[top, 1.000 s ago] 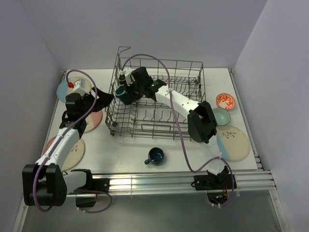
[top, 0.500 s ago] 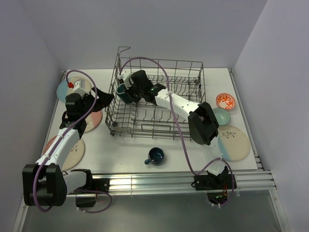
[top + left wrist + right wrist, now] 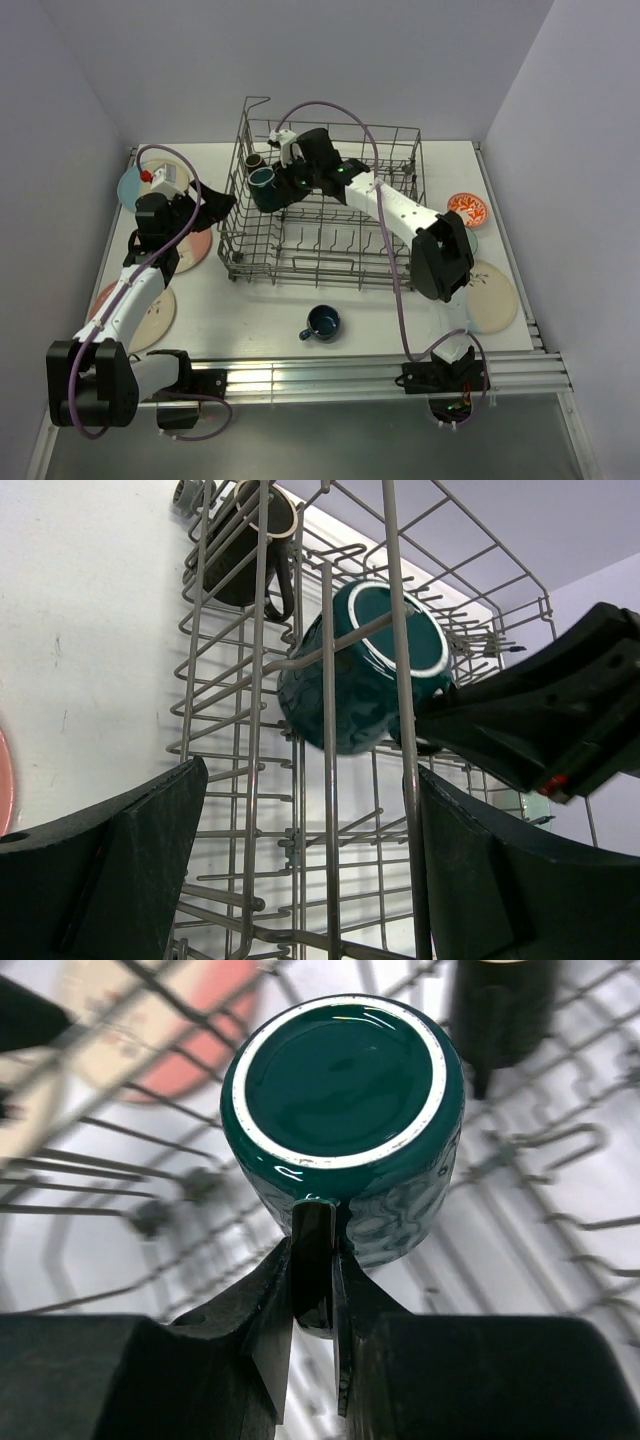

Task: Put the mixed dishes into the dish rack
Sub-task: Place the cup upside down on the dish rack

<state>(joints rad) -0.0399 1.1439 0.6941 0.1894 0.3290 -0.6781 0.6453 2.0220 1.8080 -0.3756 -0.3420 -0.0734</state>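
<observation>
From above, the right gripper (image 3: 275, 183) reaches into the dish rack (image 3: 232, 262) over its right side. It holds the teal mug (image 3: 263, 180) above the tines, near the rack's far-left corner. A dark mug (image 3: 254, 160) sits just beyond it, deeper in that corner. The left gripper (image 3: 215, 208) hangs outside the rack's left wall and carries nothing. So the right arm is the one on the mug, and we judge the coming set-down is its job alone. A dark blue mug (image 3: 323, 322) waits on the surface in front of the rack.

From the left wrist, we look through the rack's left wall. The left gripper (image 3: 305, 775) is spread wide and empty, with wires between its fingers. The teal mug (image 3: 360, 680) hangs tilted inside, its white-ringed end turned up and away from the wall. The dark mug (image 3: 245, 540) rests further along the rack.

From the right wrist, the right gripper (image 3: 315, 1250) is closed tight on the teal mug's (image 3: 345, 1110) handle. The ringed end faces us and looks to be the base, though we cannot be sure. The mug's long axis therefore runs away from the gripper toward the rack floor, which is where we think the placement must go.
</observation>
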